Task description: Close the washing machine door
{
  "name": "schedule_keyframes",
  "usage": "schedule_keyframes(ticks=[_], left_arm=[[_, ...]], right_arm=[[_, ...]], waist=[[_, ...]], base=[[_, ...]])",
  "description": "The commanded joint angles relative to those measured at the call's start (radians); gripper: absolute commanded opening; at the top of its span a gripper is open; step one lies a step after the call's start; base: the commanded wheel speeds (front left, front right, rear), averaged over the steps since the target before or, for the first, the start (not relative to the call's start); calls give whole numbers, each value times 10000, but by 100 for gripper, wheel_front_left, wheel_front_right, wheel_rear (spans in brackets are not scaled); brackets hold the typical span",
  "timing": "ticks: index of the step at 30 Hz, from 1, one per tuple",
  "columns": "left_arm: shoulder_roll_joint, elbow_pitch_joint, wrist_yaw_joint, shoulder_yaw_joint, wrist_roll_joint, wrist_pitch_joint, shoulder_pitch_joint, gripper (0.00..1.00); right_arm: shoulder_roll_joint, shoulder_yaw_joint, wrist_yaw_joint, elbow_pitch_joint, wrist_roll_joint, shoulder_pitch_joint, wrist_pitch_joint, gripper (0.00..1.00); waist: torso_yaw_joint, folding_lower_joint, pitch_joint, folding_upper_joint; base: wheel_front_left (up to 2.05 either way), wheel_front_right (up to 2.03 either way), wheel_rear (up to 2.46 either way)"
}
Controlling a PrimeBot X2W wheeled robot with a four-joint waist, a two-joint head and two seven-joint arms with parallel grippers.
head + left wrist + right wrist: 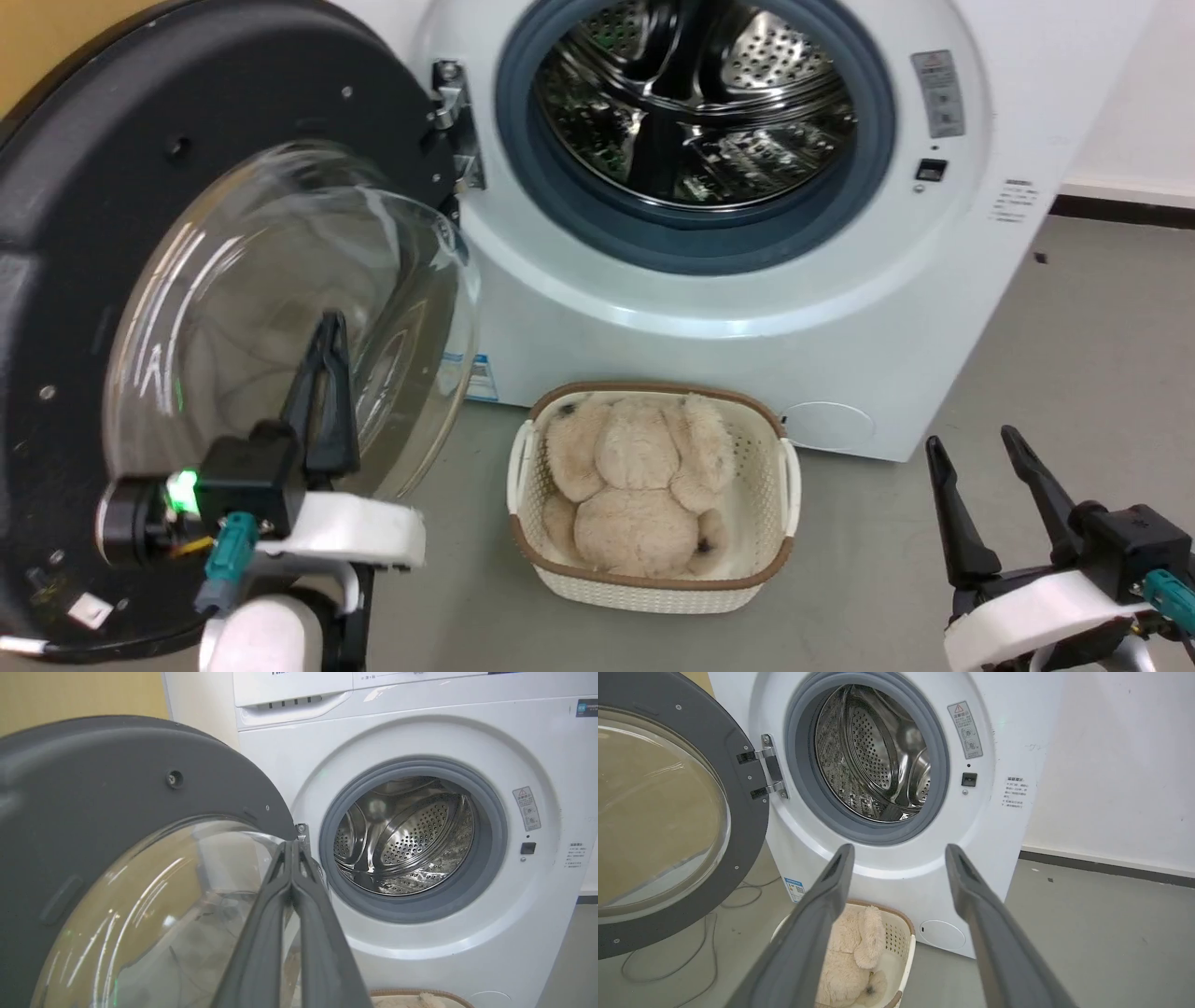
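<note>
The washing machine door [84, 233] stands swung wide open at the left, hinged [455, 121] to the white machine [709, 308]; its black rim [93, 793] and bulging glass bowl [280, 308] face me. My left gripper [329, 322] is shut, fingers pressed together, just in front of the glass bowl near its lower right; in the left wrist view the fingertips [293, 847] point toward the hinge side. My right gripper [971, 443] hangs open at the lower right, away from the machine, with nothing between its fingers [966, 877]. The steel drum [695, 98] is open to view.
A white woven basket [775, 467] holding a beige plush toy [639, 485] sits on the grey floor right below the drum opening. Cables [705, 947] lie on the floor under the door. A white wall [1120, 765] runs to the right of the machine.
</note>
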Motion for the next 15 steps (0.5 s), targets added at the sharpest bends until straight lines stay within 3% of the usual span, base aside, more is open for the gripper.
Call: schedule_keyframes(ticks=[1,9,15], left_arm=[[106,-235,62,-58,31,-129,-345,0],[294,-919,-149,256,-369,-296,-1287,0],[149,-1170,-507,1077,-1021,-421,-1993,0]], right_arm=[[12,-67,-2,-104,102,-232,-126,100],[14,-241,-3,-149,216,-288,-293,100],[16,-299,-3,-135,330,-318,-418,100]], waist=[[187,0,60,0],[817,0,230,0],[1295,0,371,0]], base=[[0,0,0],[0,0,0],[0,0,0]])
